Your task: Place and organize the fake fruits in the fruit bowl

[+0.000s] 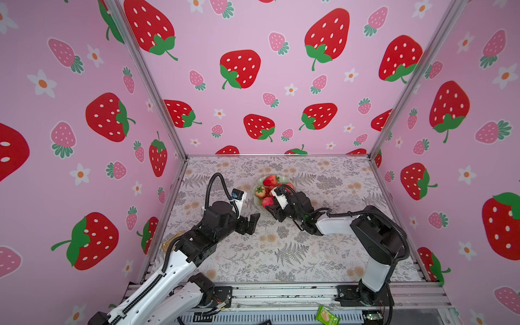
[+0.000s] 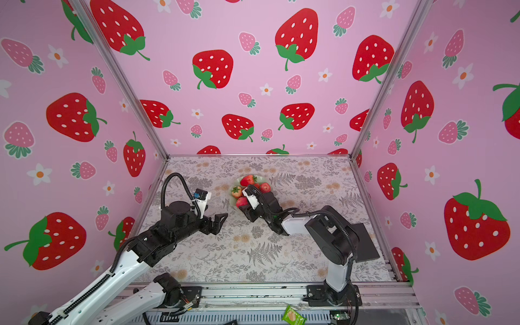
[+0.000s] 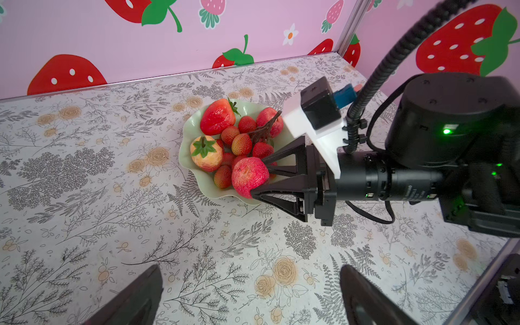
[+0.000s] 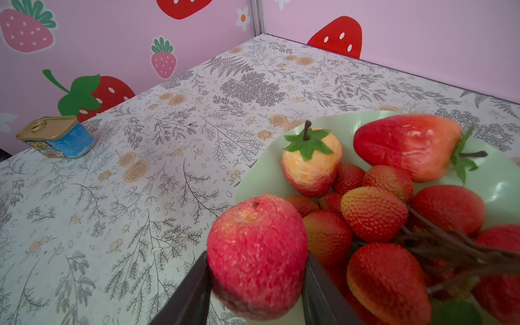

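While the left gripper (image 1: 250,223) hovers over the floral table (image 1: 281,253) just left of the fruit bowl (image 3: 189,125), its jaws stand wide apart and empty. The bowl carries two strawberries (image 3: 218,118), a cluster of small red balls (image 3: 242,143) and an apple (image 3: 270,121) — all inside. At the bowl's front rim the right gripper (image 3: 257,177) is opening around a second apple (image 4: 257,253).
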You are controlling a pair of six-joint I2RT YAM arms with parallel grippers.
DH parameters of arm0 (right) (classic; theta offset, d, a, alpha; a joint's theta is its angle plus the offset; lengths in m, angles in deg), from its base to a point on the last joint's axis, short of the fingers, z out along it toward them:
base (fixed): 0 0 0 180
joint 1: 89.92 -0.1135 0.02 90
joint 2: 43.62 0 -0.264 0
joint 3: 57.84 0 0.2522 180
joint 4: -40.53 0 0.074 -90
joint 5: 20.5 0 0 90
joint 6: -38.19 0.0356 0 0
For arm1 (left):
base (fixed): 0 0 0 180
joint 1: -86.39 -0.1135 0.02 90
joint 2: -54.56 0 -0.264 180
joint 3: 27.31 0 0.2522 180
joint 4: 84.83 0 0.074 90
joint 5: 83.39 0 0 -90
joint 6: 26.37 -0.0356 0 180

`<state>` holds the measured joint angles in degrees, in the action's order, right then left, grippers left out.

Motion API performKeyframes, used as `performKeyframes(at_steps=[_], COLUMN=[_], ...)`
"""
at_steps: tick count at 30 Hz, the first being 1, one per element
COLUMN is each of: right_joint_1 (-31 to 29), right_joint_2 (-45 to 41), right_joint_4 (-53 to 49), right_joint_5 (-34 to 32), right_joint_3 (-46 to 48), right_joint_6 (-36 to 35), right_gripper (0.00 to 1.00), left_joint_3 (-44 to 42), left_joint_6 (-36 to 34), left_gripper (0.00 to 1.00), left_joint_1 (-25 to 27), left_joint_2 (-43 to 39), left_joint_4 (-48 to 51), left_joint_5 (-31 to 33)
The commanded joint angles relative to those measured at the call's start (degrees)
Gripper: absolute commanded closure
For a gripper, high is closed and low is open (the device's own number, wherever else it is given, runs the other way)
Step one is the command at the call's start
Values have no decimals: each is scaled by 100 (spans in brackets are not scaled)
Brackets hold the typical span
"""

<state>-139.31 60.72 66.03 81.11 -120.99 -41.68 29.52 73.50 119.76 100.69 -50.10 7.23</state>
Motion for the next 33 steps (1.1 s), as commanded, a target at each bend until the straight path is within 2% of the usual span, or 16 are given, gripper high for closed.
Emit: performKeyframes(at_steps=[1,8,16,25,26,27,31,33], right_joint_1=[-34,-35,-27,-2,24,59,544,979], right_joint_2=[64,113,-151,-1580,-1815,-2016,-3052,-3651], right_joint_4=[-60,-369,-410,-950,-1008,-1055,-1350,-1624], right_joint_5=[-52,-164,-338,-767,-841,-909,-1475,-2168], right_joint_3=[-172,-287,-267,74,212,351,1112,1531], right_joint_6=[-164,-238,-309,-319,-245,-151,390,651], right_gripper=[49,37,35,27,16,0,1,1], left_joint_3=[-63,-152,-176,-59,2,56,188,111], left_joint_6=[54,111,72,-137,-156,-164,267,412], left_gripper=[1,1,1,1,1,1,1,1], left_joint_1=[-24,-29,-28,-122,-206,-297,-710,-1086], left_joint_2=[-7,-7,-111,4,100,188,463,532], left_joint_4=[-92,-250,-208,-268,-215,-165,-2,-24], left_joint_5=[-78,-120,-107,28,119,233,1947,2449])
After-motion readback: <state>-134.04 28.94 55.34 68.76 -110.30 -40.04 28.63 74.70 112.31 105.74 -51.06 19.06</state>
